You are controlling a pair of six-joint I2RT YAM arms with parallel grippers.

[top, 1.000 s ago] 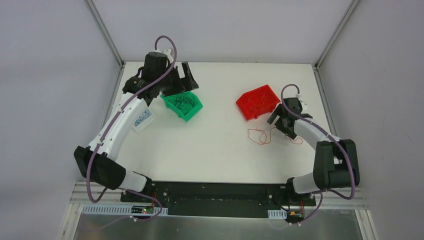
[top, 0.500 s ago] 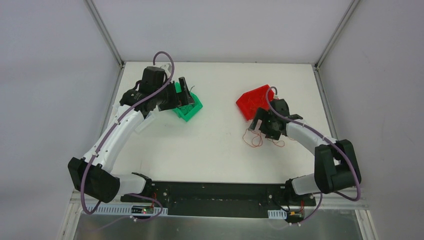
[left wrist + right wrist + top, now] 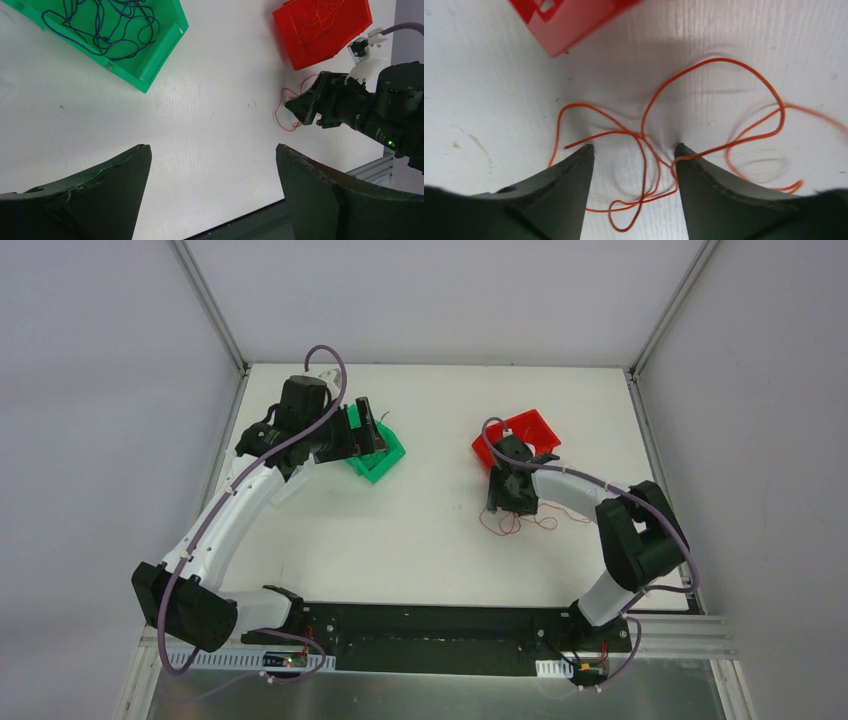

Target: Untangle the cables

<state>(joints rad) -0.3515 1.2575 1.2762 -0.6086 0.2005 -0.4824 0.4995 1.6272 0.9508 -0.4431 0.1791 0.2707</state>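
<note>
Now my right arm (image 3: 578, 481) bends low beside the red bin (image 3: 564, 25), right jaws apart, straddling the loose red cable (image 3: 643, 134) on the surface (image 3: 484, 100) just before that bin. Well apart from it, my left jaws gape wide, raised.

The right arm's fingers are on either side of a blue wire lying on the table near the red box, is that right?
Not quite. The wire is red, not blue. The right wrist view shows it plainly: the right arm's fingers stand apart on either side of a red wire lying on the table near the red box.
</note>
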